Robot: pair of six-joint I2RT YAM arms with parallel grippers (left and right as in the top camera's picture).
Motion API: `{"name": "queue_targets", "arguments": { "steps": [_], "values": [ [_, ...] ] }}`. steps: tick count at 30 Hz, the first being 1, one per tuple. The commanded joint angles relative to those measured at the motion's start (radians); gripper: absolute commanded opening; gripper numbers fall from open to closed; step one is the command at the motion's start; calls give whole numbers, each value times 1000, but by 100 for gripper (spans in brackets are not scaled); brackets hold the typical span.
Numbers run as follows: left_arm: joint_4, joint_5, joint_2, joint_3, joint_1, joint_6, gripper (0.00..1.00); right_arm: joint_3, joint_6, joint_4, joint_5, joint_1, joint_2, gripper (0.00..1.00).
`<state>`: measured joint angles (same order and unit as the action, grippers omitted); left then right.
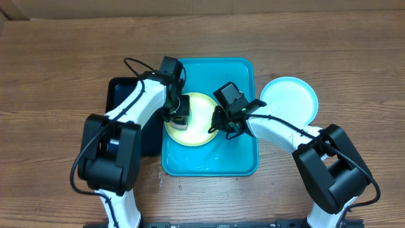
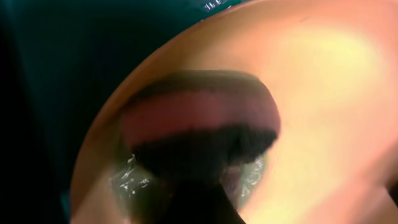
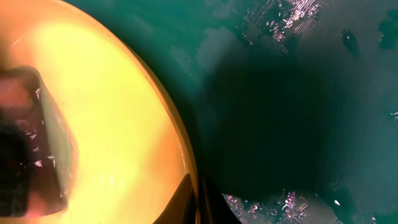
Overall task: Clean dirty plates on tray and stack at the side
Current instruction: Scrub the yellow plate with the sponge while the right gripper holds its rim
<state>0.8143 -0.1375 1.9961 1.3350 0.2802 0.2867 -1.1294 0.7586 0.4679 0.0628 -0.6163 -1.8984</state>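
My left end effector (image 1: 180, 113) is clamped on a sponge (image 2: 199, 124), pressed onto the left part of the yellow-green plate (image 1: 201, 123) in the blue tray (image 1: 218, 69). My right end effector (image 1: 223, 125) is closed on the plate's right rim. The plate's centre lies right of the sponge. The light blue plate (image 1: 289, 100) rests on the surface (image 1: 354, 57), just right of the tray.

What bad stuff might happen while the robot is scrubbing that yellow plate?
1. The right gripper pinches only the rim of the yellow-green plate, so hard scrubbing with the sponge in the left gripper might pull the plate loose.
2. The blue tray looks wet, so a loose plate may slide.
3. Both arms work close together over the plate and could bump.
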Motion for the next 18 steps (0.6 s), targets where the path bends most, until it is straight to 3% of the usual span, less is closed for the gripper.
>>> {"name": "queue_targets", "arguments": {
  "steps": [1, 9, 14, 18],
  "values": [
    [12, -31, 122, -10, 14, 5, 4, 9, -3, -3, -10, -3, 22, 4],
    [18, -341, 145, -8, 9, -87, 4, 9, -4, -3, -10, -4, 22, 4],
    [3, -549, 71, 21, -20, -89, 4, 9, -7, -3, -10, -4, 22, 4],
    [-1, -610, -63, 67, -45, -89, 4, 10, -7, -3, -10, -4, 22, 4]
  ]
}}
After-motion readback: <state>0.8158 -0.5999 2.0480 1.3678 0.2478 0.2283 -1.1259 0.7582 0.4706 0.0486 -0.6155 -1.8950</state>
